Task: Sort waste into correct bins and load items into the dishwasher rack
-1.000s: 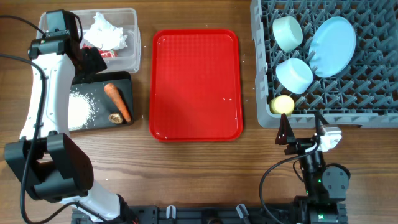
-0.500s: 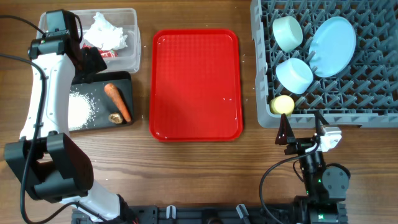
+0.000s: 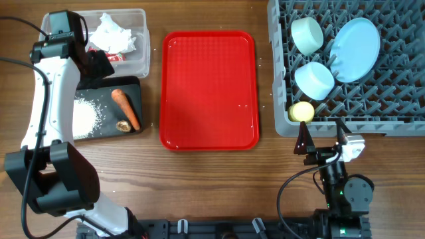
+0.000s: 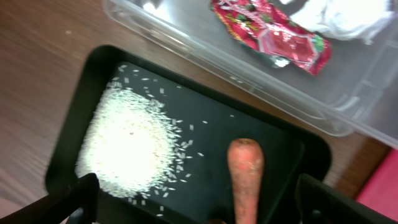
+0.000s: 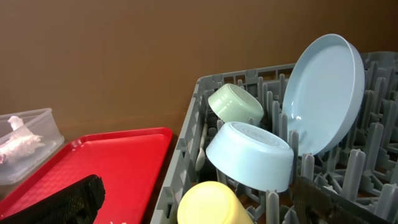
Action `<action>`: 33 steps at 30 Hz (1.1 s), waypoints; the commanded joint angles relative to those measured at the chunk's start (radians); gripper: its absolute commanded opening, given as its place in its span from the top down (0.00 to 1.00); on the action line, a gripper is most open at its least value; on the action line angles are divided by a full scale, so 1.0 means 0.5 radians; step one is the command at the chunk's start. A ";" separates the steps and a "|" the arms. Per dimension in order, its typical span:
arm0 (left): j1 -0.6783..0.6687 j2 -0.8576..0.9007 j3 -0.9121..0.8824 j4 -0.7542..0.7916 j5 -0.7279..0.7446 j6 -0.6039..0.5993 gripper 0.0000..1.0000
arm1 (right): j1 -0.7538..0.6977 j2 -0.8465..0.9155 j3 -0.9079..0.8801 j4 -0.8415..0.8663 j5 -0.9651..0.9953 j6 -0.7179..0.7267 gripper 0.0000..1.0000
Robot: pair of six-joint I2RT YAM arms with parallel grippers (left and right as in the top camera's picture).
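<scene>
The clear tub [image 3: 137,61] at the back left holds the crumpled napkin [image 3: 113,33] and the red wrapper [image 4: 270,31]. The black tray [image 3: 135,85] in front of it holds rice [image 3: 85,118], the carrot [image 3: 125,108] and a brown scrap [image 3: 123,125]. My left gripper [image 3: 93,66] hovers open and empty over the tray's back edge. The grey rack [image 3: 279,99] at the right holds the green bowl [image 3: 307,34], blue bowl [image 3: 314,79], plate [image 3: 355,48], yellow cup [image 3: 302,111] and white spoon [image 5: 200,149]. My right gripper [image 3: 322,143] is open and empty in front of the rack.
A red tray [image 3: 209,89] lies between the bins and the rack, with nothing on it. Bare wooden table runs along the front edge between the two arm bases.
</scene>
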 commanded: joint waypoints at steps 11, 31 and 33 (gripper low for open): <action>-0.144 -0.990 -0.987 1.268 0.378 -0.025 0.00 | 0.003 -0.018 -0.005 0.002 -0.031 0.027 0.00; -0.231 -3.242 -2.999 2.186 0.405 -0.031 0.00 | 0.003 -0.018 -0.005 0.002 -0.031 0.027 0.00; -0.272 -3.326 -3.026 2.184 0.355 -0.030 0.00 | 0.003 -0.018 -0.005 0.002 -0.031 0.027 0.00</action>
